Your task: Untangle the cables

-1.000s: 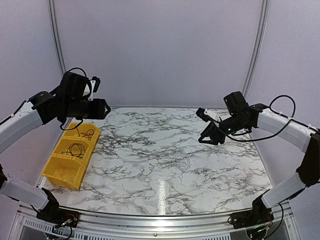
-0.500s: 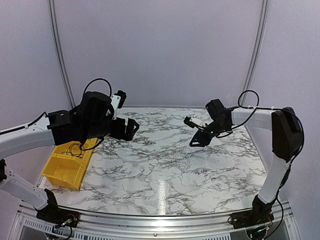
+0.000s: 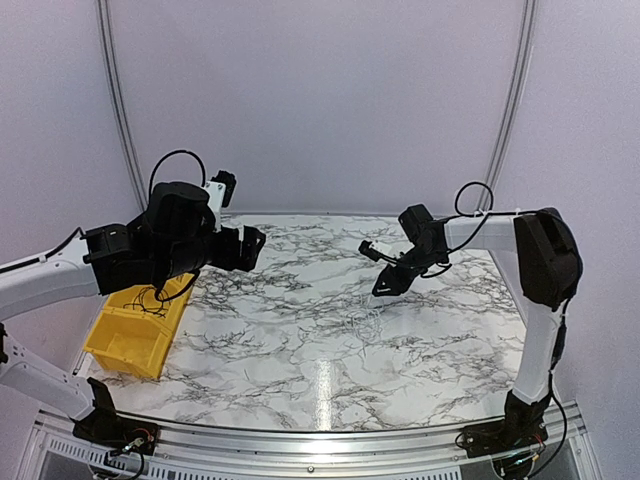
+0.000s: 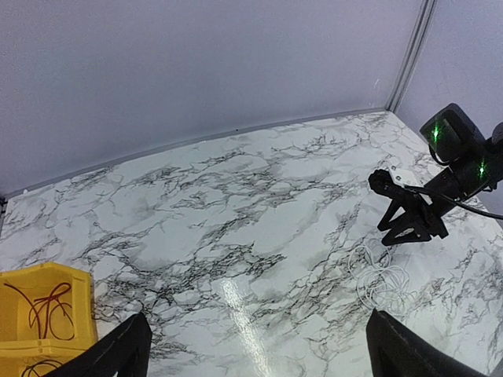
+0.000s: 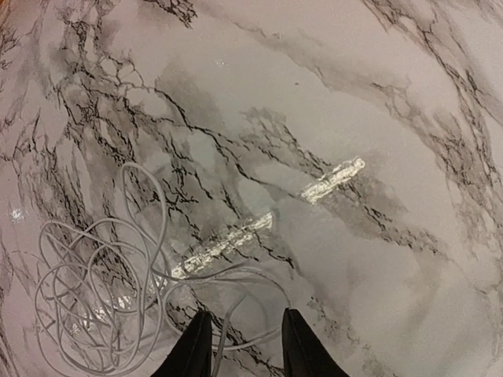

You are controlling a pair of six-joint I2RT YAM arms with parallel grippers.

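At the near left of the marble table [image 3: 250, 385] a yellow bin [image 3: 125, 340] is seen, partly covered by the left arm [image 3: 60, 275]. In the left wrist view a reddish cable [image 4: 43, 306] is coiled in one of its compartments, and a dark cable [image 4: 35, 367] is glimpsed in the next one. Further in, right of the table's middle, the whitish cables [image 5: 94, 306] are laid on the table in a loose tangle of loops. The right end effector [image 5: 240, 345] is poised at the edge of that tangle with its fingers partly parted. One strand is seen running into the gap between them; whether it is touched cannot be told. The left end effector [image 4: 259, 353] is seen above the table's left side, beyond the bin, spread wide with nothing held.
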